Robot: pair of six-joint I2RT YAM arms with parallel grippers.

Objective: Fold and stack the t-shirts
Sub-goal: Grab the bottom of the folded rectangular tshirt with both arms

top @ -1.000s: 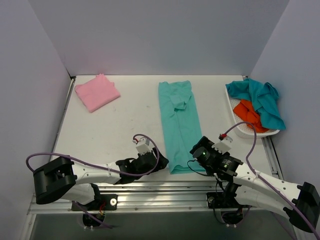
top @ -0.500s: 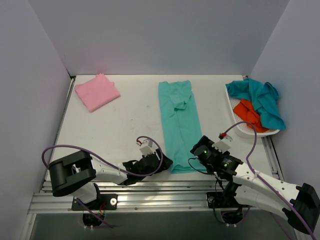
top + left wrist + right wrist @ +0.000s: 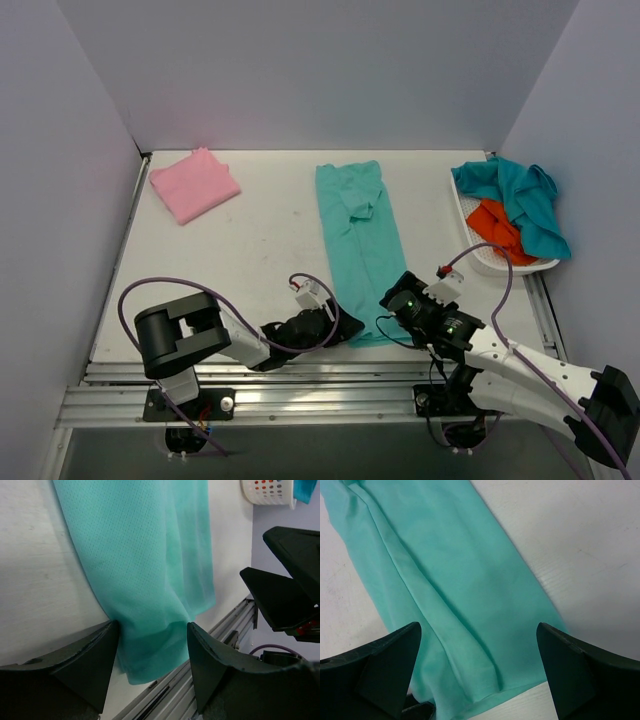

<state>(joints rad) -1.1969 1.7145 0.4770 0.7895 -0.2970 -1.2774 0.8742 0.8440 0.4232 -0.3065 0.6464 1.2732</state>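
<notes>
With the left gripper (image 3: 152, 635) part-open astride the near hem of the sea-green t-shirt (image 3: 140, 555) and the right gripper (image 3: 477, 630) wide open above it, both holding nothing, close low on matching corners, catching every layer.

**Top view.** The near right corner of the sea-green t-shirt (image 3: 360, 240) is hidden under the right gripper (image 3: 398, 305). The orange t-shirt (image 3: 495, 225) is partly buried under the teal t-shirt (image 3: 525, 200), which also covers much of the basket (image 3: 497, 267).

**Wrist views.** The upper edge of each picture cuts off the sea-green t-shirt's far length. Only a corner of the basket shows.
</notes>
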